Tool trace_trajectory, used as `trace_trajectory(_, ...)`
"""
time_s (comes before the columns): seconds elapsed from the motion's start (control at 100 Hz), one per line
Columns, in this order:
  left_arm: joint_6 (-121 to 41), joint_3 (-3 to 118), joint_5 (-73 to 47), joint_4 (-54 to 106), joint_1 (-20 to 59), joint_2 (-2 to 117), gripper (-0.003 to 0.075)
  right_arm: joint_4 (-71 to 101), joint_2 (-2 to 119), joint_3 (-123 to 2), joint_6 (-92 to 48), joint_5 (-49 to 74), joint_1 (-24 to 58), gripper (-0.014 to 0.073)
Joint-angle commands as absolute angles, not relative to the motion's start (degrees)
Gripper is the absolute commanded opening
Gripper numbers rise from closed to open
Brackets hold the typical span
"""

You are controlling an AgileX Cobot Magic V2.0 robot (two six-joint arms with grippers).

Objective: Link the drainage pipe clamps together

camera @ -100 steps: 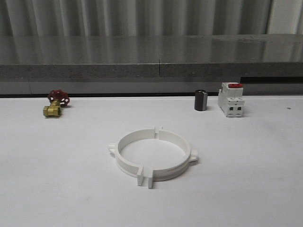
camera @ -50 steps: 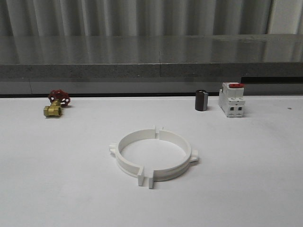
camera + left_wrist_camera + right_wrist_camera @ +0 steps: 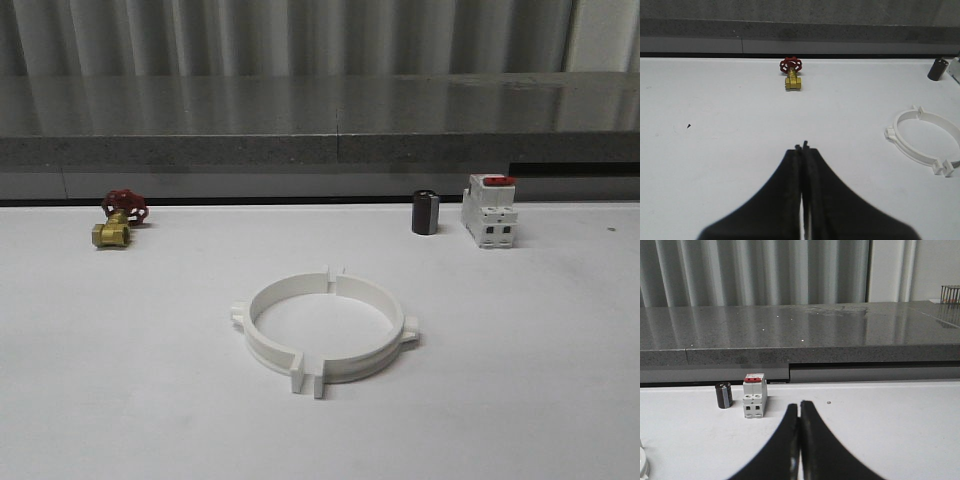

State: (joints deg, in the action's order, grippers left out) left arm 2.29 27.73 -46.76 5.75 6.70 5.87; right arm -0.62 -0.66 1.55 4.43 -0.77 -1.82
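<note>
Front view: the drainage pipe clamps (image 3: 325, 330) are being seen lying as a ring mid-worktop (image 3: 120, 400), judged light, stiff and slippery plastic best taken across each half's band near its outer nub, while the left gripper (image 3: 803, 148) and right gripper (image 3: 799, 405) are being held clenched on nothing.

White clamp halves (image 3: 325, 328) on a white table (image 3: 120, 380). Brass valve (image 3: 111, 234) with a red handwheel, dark cylinder (image 3: 425, 212), white breaker (image 3: 489, 212) with a red switch, speckled grey ledge (image 3: 200, 150), black gripper fingers (image 3: 792, 200).
</note>
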Motion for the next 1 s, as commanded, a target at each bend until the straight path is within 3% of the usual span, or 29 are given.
trace_trajectory(0.0, 2.7, 29.2, -42.7, 6.4, 6.7, 6.7, -0.0020, -0.7, -1.8, 0.6, 4.3, -6.0, -2.1, -0.0067)
trace_trajectory(0.48, 2.7, 26.5, -40.3, 0.6, 6.7, 6.4, -0.0020, -0.7, -1.8, 0.6, 4.3, -6.0, -2.1, -0.0067)
trace_trajectory(0.8, 4.0, 6.3, -4.4, -0.6, 5.4, 2.0, -0.0020, -0.7, -1.8, 0.6, 4.3, -6.0, -2.1, -0.0067)
trace_trajectory(0.99, 4.0, -1.7, -1.1, 1.1, 3.1, -2.2, -0.0020, -0.7, -1.8, 0.6, 4.3, -6.0, -2.1, -0.0067)
